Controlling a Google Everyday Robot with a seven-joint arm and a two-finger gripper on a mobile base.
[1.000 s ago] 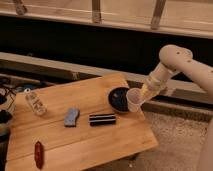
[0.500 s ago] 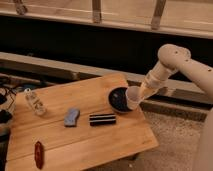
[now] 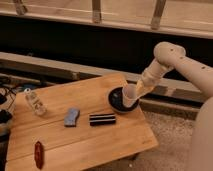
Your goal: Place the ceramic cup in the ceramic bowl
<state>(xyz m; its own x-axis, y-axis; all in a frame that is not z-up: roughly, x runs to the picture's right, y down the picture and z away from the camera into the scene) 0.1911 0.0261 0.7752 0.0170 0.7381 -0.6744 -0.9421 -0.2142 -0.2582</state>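
One ceramic cup (image 3: 130,94), gripped by the gripper (image 3: 138,90) fingers, has moved left since earlier and now overlaps the ceramic bowl (image 3: 117,100) on the counter (image 3: 75,140).

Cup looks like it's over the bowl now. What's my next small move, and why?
Probably lower it a little, then release. The tool holds the ceramic cup over the right part of the ceramic bowl; whether the cup touches the bowl is unclear.
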